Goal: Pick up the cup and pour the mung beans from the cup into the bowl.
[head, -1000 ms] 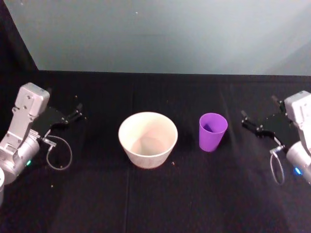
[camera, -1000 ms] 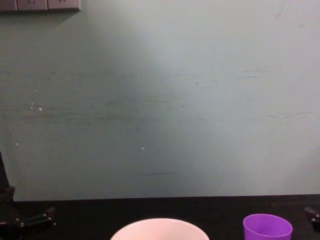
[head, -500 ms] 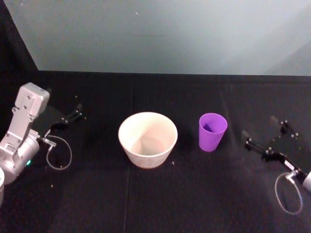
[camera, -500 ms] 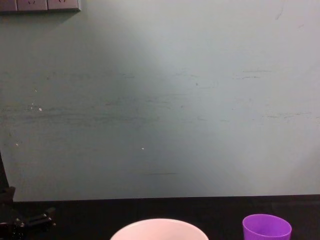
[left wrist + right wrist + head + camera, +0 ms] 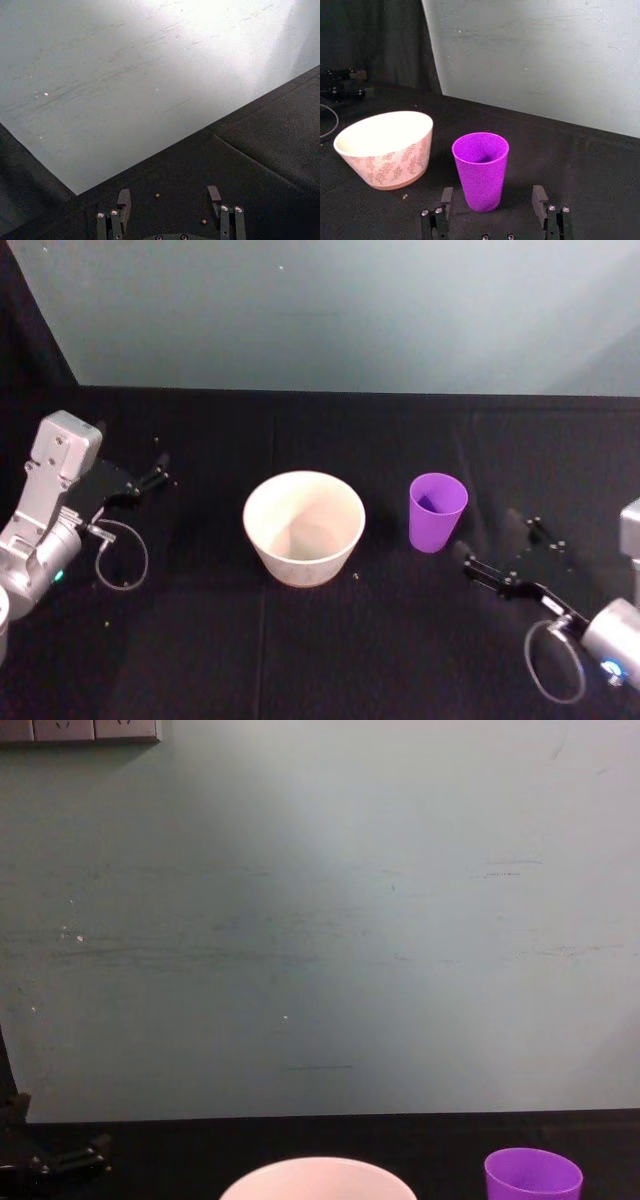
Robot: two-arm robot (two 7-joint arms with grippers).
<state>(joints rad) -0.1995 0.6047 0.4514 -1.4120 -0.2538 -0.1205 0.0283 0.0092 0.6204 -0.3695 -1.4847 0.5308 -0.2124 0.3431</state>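
Note:
The purple cup [image 5: 437, 511] stands upright on the black table, just right of the wide white bowl [image 5: 304, 528]. I cannot make out what is inside the cup. My right gripper [image 5: 490, 540] is open, low over the table a little to the near right of the cup, pointing at it. In the right wrist view the cup [image 5: 481, 170] stands just ahead of the open right gripper [image 5: 492, 196], with the leaf-patterned bowl [image 5: 385, 147] beside it. My left gripper [image 5: 163, 469] is parked open at the far left. The chest view shows the rims of the cup [image 5: 533, 1182] and the bowl [image 5: 318, 1180].
A pale wall [image 5: 330, 310] rises behind the black table [image 5: 320, 660]. A few loose beans [image 5: 157, 195] lie on the cloth near the left gripper [image 5: 168, 196]. A cable loop [image 5: 555, 670] hangs from the right wrist.
My right arm has swung from the far right edge down and left, coming closer to the cup. The left arm, cup and bowl have not moved.

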